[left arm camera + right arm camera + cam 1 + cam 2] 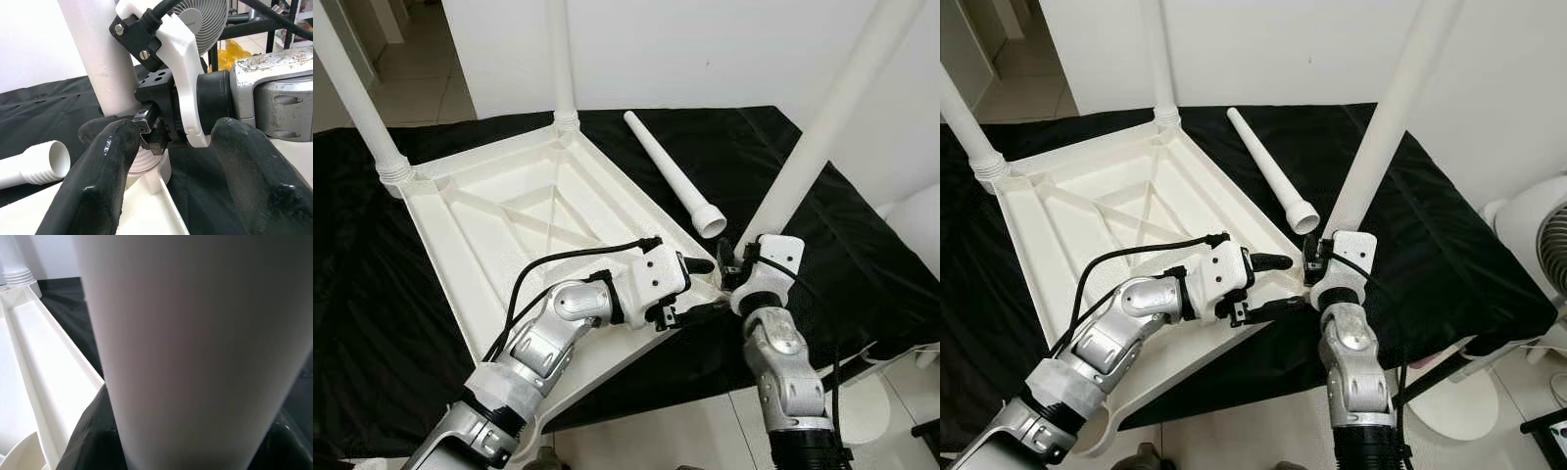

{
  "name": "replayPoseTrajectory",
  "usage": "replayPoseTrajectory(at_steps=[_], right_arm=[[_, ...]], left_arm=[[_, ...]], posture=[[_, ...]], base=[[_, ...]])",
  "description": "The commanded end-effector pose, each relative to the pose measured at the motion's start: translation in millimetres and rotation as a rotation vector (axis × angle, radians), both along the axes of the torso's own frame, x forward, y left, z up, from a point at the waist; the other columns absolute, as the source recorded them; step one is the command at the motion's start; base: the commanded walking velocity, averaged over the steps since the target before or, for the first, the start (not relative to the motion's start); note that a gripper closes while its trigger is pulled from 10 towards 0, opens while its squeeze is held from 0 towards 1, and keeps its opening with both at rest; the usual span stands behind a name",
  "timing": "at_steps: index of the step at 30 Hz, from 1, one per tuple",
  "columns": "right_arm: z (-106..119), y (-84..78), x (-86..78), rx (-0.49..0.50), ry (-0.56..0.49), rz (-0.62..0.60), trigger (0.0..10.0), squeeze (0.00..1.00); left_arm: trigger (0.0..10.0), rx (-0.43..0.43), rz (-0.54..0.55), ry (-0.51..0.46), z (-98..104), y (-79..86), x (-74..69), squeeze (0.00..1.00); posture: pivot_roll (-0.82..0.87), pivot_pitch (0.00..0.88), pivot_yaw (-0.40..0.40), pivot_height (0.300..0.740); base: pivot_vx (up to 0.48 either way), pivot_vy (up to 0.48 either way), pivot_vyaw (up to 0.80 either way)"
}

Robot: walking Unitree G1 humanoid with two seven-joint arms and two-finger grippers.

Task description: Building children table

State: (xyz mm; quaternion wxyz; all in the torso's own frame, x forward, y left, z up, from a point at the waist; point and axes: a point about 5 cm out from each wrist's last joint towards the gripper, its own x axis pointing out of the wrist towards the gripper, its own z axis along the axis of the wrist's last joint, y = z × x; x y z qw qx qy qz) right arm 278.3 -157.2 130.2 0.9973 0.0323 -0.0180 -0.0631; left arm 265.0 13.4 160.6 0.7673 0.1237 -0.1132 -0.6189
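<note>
A white plastic table top [460, 245] lies upside down on a black cloth [372, 323]. Two white legs stand in its far corners, one on the left [357, 98] and one in the middle [561, 59]. A third leg [832, 117] leans up from the near right corner. My right gripper [734, 269] is shut on its base, and the leg [195, 333] sits between that gripper's fingers [93, 440]. My left gripper [705, 287] stands open beside the same corner, fingers [98, 186] apart and pointing at the right gripper. A loose leg [671, 171] lies on the cloth.
The cloth-covered surface ends just before me, with tiled floor [656, 441] below. A white fan [1547, 235] stands on the right past the cloth's edge. A white wall [705, 49] rises behind, with a doorway [411, 59] at the far left.
</note>
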Motion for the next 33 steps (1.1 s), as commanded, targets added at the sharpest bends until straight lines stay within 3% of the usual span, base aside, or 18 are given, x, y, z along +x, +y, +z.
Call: replayPoseTrajectory(at_steps=[1,3,8,9,19,20,21,22,24,25,27,33], right_arm=[[-15.2,2.7,-5.2,0.049,0.084,-0.078,10.0,0.0],[-12.7,15.6,-6.8,0.068,0.083,-0.13,10.0,0.0],[-8.2,19.8,-7.0,0.071,0.062,-0.134,10.0,0.0],[-5.7,18.4,-7.1,0.08,0.047,-0.134,10.0,1.0],[0.0,14.7,-8.1,0.085,0.018,-0.141,10.0,1.0],[2.1,13.5,-11.4,0.081,-0.001,-0.045,10.0,0.0],[3.8,13.1,-14.3,0.078,-0.015,0.029,10.0,0.0],[3.8,13.1,-14.3,0.078,-0.015,0.029,10.0,0.0],[6.5,12.1,-18.7,0.032,-0.036,0.176,10.0,0.0],[6.5,12.1,-18.7,0.032,-0.036,0.176,10.0,0.0],[10.4,6.9,-17.0,-0.047,-0.06,0.324,10.0,0.0],[14.9,-4.8,-8.8,-0.152,-0.075,0.499,10.0,0.0]], left_arm=[[10.0,0.029,-0.058,0.004,-2.9,-1.1,-3.8,0.0],[10.0,0.038,-0.05,0.008,-3.8,0.1,-2.5,0.0],[10.0,0.037,-0.04,0.012,-3.6,1.2,-1.3,0.0],[10.0,0.036,-0.037,0.013,-3.2,1.8,-0.7,0.0],[10.0,0.038,-0.034,0.007,-2.9,3.2,0.4,0.0],[10.0,0.037,-0.032,0.007,-2.5,3.3,0.6,0.0],[10.0,0.037,-0.031,0.006,-2.1,3.5,0.7,0.0],[10.0,0.037,-0.031,0.006,-2.1,3.5,0.7,0.0],[10.0,0.036,-0.033,0.008,-1.9,3.0,0.2,0.0],[10.0,0.036,-0.033,0.008,-1.9,3.0,0.2,0.0],[10.0,0.037,-0.038,0.01,-2.1,2.3,-0.2,0.0],[10.0,0.038,-0.045,0.01,-1.6,2.0,-0.2,0.0]], posture=[[-0.01,0.0,-0.01,0.74],[0.0,0.0,-0.013,0.74],[0.0,0.0,-0.011,0.74],[0.0,0.0,-0.01,0.74],[0.01,0.0,-0.01,0.74],[0.0,0.0,-0.009,0.74],[0.0,0.0,-0.009,0.74],[0.0,0.0,-0.009,0.74],[0.0,0.0,-0.006,0.74],[0.0,0.0,-0.006,0.74],[0.0,0.0,0.001,0.74],[-0.01,0.0,0.007,0.74]], base=[[0.0,0.0,0.0],[0.0,0.0,0.0],[0.0,0.0,0.0],[0.0,0.0,0.0],[0.0,0.0,0.0],[0.0,0.0,0.0],[0.0,0.0,0.0],[0.0,0.0,0.0],[0.0,0.0,0.0],[0.0,0.0,0.0],[0.0,0.0,0.0],[0.0,0.0,0.0]])
